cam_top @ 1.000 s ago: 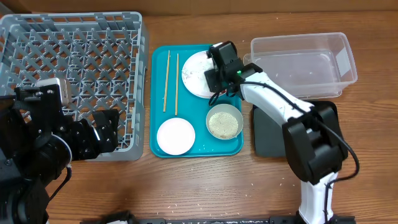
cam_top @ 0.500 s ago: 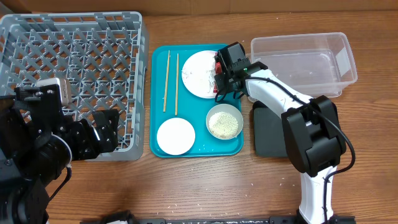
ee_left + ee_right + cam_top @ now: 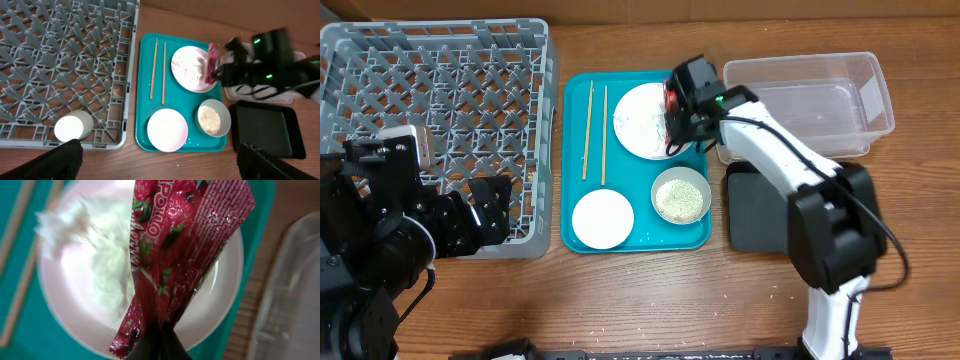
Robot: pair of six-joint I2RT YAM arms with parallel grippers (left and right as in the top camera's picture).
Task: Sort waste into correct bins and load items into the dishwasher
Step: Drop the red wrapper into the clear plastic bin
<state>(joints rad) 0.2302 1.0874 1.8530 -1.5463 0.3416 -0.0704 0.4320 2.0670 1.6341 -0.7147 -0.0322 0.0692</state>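
**Red crinkled wrapper [image 3: 185,245] held over the plate, on the teal tray [image 3: 578,232].**
I see one end of it pinched between the right gripper's [image 3: 159,347] jaws, above the pale pink plate's [image 3: 65,315] right rim. Crumpled white tissue [image 3: 95,250] lies on the plate. The left gripper [image 3: 488,210], jaws spread, hangs high above the grey dish rack.

We count one grey dish rack [image 3: 435,25] and one white cup [image 3: 72,127]. We see one teal tray [image 3: 625,170], two chopsticks [image 3: 588,130], one plate [image 3: 628,105], and one pink bowl [image 3: 602,218] plus one grey-green bowl [image 3: 656,190], so two bowls in all. The rice grains [image 3: 681,198] are too small and too many for us to count. We find one red wrapper [image 3: 185,240], one white tissue [image 3: 107,255], one clear tub [image 3: 870,100], one black tray [image 3: 755,215], and two robot arms: a left arm [image 3: 380,220] and a right arm [image 3: 770,150].
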